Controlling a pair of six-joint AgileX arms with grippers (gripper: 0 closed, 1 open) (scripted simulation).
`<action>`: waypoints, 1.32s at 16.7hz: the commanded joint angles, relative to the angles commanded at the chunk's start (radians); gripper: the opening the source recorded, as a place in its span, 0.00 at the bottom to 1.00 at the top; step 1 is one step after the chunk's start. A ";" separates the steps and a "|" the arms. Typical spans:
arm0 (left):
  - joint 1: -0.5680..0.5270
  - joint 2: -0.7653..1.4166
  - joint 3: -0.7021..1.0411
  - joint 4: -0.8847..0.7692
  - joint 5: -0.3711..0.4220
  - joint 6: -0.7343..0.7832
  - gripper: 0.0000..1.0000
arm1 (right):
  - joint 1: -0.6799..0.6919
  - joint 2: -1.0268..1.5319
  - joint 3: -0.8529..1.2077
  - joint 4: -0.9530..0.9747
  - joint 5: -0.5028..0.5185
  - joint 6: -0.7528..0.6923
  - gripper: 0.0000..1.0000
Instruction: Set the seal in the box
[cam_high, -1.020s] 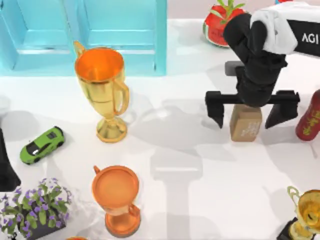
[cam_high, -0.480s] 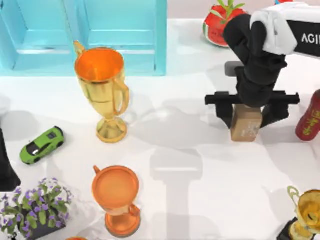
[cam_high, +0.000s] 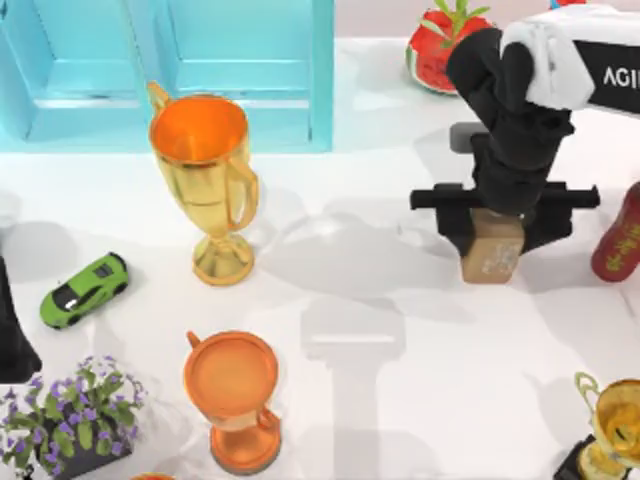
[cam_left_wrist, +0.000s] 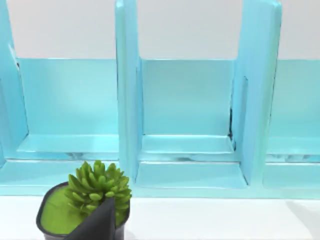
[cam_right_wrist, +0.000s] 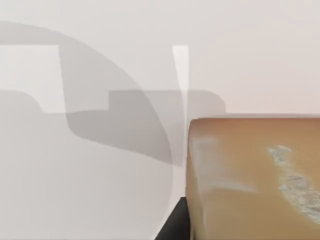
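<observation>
Right gripper (cam_high: 493, 222) is clamping its fingers on the seal (cam_high: 491, 252), gripping the upper flanks; a stiff, light wooden block, likely holding firm without slipping

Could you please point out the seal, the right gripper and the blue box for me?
seal (cam_high: 492, 256): top view, its marked tan face.
right gripper (cam_high: 503, 228): top view, midway between its fingertips, closed on the block.
blue box (cam_high: 320, 70): top view, its right wall.
</observation>
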 joint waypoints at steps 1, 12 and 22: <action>0.000 0.000 0.000 0.000 0.000 0.000 1.00 | 0.000 0.000 0.000 0.000 0.000 0.000 0.00; 0.000 0.000 0.000 0.000 0.000 0.000 1.00 | 0.002 -0.007 0.086 -0.102 0.004 -0.001 0.00; 0.000 0.000 0.000 0.000 0.000 0.000 1.00 | -0.004 -0.051 0.302 -0.358 0.001 -0.002 0.00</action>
